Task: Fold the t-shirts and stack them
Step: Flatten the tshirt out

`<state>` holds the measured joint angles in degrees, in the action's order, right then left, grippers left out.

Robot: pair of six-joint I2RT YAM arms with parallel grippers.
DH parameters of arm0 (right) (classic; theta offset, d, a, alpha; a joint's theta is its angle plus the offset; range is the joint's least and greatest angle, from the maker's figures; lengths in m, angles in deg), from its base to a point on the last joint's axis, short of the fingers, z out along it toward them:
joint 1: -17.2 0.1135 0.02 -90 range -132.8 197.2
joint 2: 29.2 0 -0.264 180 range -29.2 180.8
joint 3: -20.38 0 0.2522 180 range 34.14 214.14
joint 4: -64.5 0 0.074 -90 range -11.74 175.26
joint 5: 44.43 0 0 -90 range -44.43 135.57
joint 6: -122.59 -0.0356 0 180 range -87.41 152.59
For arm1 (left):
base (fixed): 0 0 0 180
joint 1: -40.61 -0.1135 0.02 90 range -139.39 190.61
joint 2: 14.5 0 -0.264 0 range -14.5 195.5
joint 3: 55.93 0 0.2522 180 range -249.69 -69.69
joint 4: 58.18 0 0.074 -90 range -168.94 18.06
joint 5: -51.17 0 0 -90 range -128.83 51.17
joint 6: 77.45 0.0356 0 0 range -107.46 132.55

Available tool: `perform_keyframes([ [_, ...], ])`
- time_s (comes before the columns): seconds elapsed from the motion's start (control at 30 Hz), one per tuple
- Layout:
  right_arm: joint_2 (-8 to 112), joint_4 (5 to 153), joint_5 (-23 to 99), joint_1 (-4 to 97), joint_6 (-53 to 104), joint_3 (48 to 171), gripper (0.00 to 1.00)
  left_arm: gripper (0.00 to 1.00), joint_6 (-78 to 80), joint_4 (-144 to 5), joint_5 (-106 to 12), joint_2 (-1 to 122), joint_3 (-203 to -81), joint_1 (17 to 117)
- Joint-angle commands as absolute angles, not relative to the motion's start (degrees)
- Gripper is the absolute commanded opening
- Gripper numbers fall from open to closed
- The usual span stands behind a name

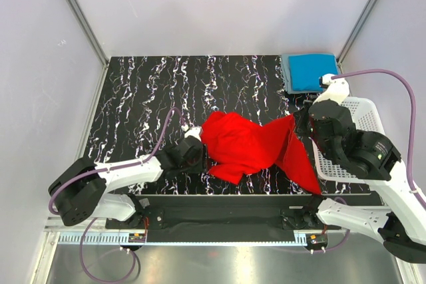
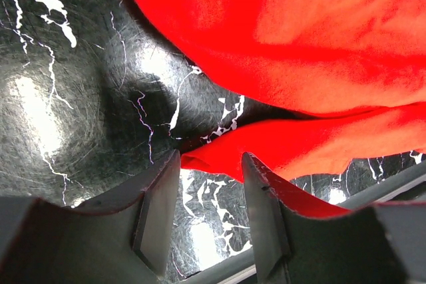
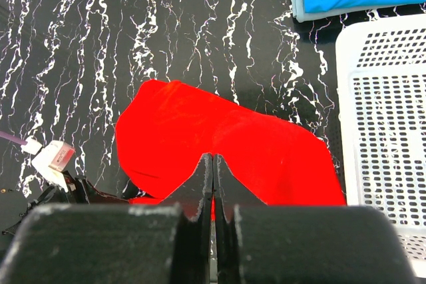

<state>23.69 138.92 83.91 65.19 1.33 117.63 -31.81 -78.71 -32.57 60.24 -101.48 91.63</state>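
Observation:
The red t-shirt (image 1: 249, 145) lies bunched in the middle of the table, with its right part lifted. My right gripper (image 1: 299, 123) is shut on that lifted part; in the right wrist view the jaws (image 3: 213, 159) are pressed together with red cloth (image 3: 266, 151) between them. My left gripper (image 1: 198, 145) is low at the shirt's left edge. Its jaws (image 2: 210, 164) are open, with the red hem (image 2: 219, 154) just at the fingertips and bare table between the fingers. The blue t-shirt (image 1: 309, 71) lies folded at the back right, on top of the folded grey-blue t-shirt (image 1: 286, 76).
A white mesh basket (image 1: 363, 114) stands at the right edge, under my right arm, and also shows in the right wrist view (image 3: 386, 111). The table (image 1: 146, 98) is black marble-patterned. The table's front edge runs on the near side of my left gripper.

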Motion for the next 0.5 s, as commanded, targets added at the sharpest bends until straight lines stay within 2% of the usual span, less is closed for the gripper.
perform_keyframes([
  [0.0,23.63,135.92,85.03,64.84,1.83,117.46,0.0,0.47,-30.52,-76.78,-31.7,59.41,-103.26,91.32],
  [0.47,23.8,135.83,85.12,64.84,2.27,117.9,0.0,0.45,-32.54,-72.38,-34.17,64.07,-102.03,91.32],
])
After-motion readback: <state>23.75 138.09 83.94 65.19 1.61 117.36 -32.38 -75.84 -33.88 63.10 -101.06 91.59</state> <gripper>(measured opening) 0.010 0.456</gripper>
